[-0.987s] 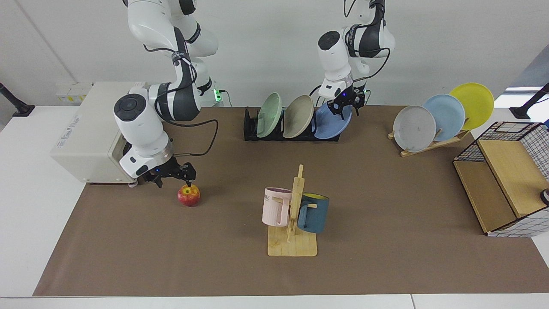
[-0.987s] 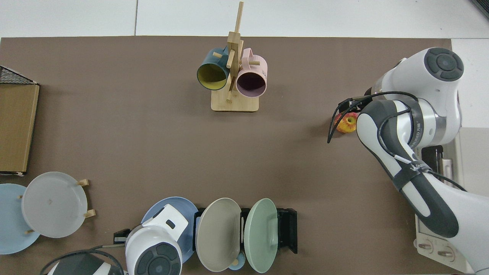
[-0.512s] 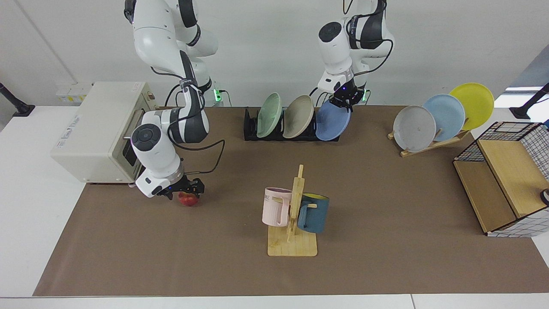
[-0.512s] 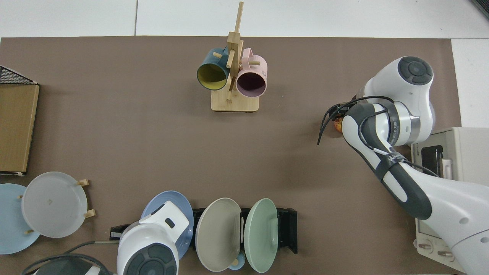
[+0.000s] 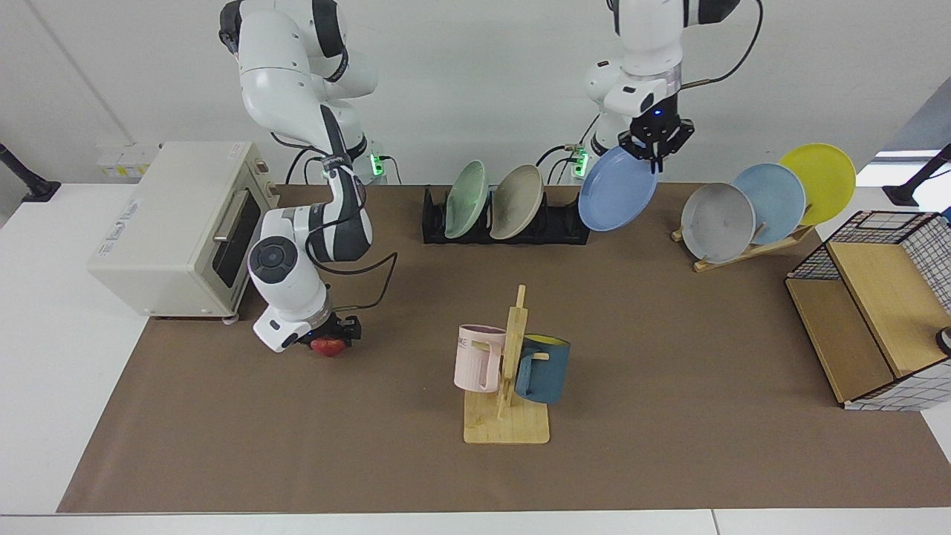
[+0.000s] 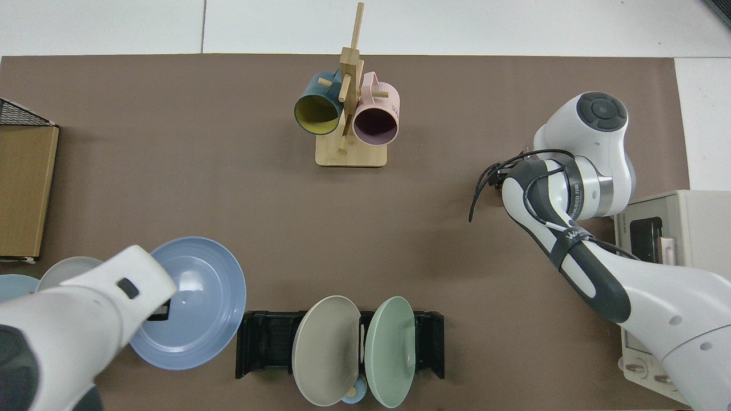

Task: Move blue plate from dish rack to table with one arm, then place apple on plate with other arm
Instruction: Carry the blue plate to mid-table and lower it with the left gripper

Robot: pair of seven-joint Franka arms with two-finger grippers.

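Since a second ago the blue plate [image 5: 617,189] has left its end slot in the dish rack [image 5: 505,227] and now hangs in the air beside the rack, pinched at its upper rim by the left tool [image 5: 654,151]. Meanwhile the right tool [image 5: 331,343] has dropped from just above the apple [image 5: 327,347] down onto it; the apple sits on the worktop [image 5: 669,386], mostly hidden, and whether those fingers have closed on it I cannot tell.

The first step looks about half done: the plate is out but not yet set down. The next move calls for carrying it on edge over to the wooden plate stand and setting it among the plates there.

The rack holds a green plate [image 5: 466,199] and a beige plate [image 5: 515,201], leaning in their slots. The wooden stand [image 5: 750,249] carries a grey plate [image 5: 718,222], a pale blue plate [image 5: 771,198] and a yellow plate [image 5: 821,178]. The mug tree bears a pink mug [image 5: 475,357] and a teal mug [image 5: 544,369].
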